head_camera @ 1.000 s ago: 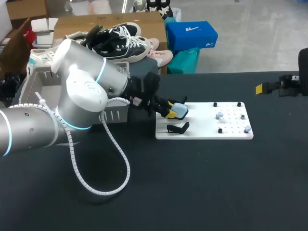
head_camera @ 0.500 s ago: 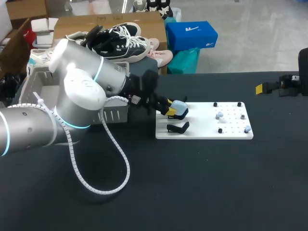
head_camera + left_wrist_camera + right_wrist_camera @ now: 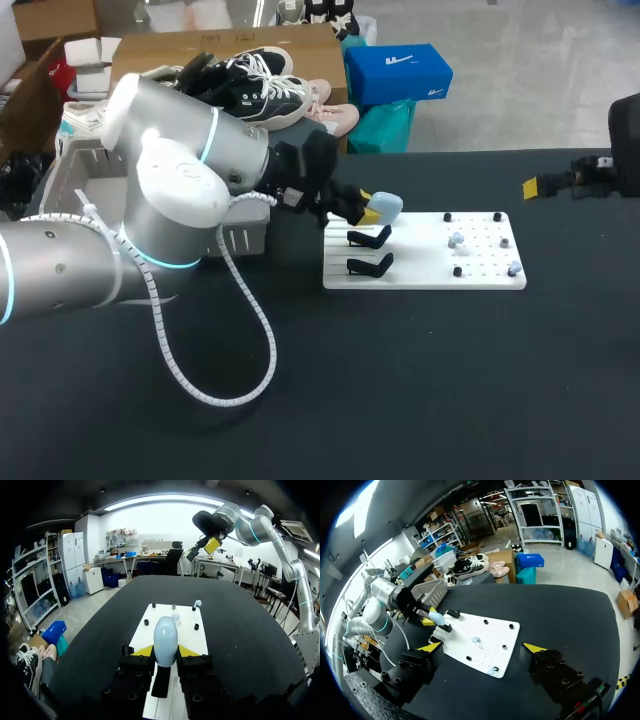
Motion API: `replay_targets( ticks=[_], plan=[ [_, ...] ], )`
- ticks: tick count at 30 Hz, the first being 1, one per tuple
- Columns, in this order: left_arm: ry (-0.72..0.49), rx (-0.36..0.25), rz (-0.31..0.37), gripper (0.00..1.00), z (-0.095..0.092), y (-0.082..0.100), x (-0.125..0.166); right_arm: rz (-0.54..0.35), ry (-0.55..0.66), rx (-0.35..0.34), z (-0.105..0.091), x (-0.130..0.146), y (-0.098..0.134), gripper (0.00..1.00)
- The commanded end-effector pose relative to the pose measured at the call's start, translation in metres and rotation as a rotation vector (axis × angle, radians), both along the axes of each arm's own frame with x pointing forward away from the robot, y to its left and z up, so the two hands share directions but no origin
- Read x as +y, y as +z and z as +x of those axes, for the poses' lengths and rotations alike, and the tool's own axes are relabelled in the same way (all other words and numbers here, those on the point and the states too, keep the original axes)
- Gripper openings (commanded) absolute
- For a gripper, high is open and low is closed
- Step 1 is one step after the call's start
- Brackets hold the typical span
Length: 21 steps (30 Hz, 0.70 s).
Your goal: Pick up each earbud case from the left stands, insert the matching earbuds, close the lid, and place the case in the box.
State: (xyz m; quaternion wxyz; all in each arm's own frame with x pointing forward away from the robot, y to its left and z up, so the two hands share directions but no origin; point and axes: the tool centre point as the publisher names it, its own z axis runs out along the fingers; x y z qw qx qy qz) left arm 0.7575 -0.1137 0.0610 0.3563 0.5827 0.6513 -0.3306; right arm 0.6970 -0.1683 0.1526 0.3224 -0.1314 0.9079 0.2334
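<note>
Earbud case [image 3: 165, 641], pale blue, is clamped between the left gripper's [image 3: 165, 652] yellow tips, just above the black stands [image 3: 372, 240]. Its smooth rounded shell could slip from that seemingly shallow grip; the right gripper [image 3: 483, 649], fingers spread, sits well apart.

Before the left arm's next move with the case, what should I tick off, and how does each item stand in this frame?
1. Left jaws shut on the earbud case from both sides: ok.
2. Case above and clear of the black stands: ok.
3. Case lid open for the earbuds: no, it is shut.
4. Pale earbuds on the white board: ok.
5. Right jaws open, empty, off to the board's side: ok.
6. Box free to take the case: cannot tell, the left arm hides much of it.
</note>
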Motion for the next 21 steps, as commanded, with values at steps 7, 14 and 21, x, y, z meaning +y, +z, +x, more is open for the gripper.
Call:
replay_targets(
  ticks=[7, 14, 21],
  plan=[
    [0.029, -0.021, -0.029, 0.00, -0.005, 0.007, -0.009, -0.021, 0.183, 0.088, 0.022, 0.060, -0.032, 1.00],
    [0.013, -0.041, -0.043, 0.00, -0.004, 0.015, -0.020, -0.021, 0.311, 0.147, 0.024, 0.103, -0.053, 1.00],
    [-0.005, -0.044, -0.043, 0.00, 0.000, 0.019, -0.028, -0.031, 0.370, 0.176, 0.024, 0.123, -0.064, 1.00]
  ],
)
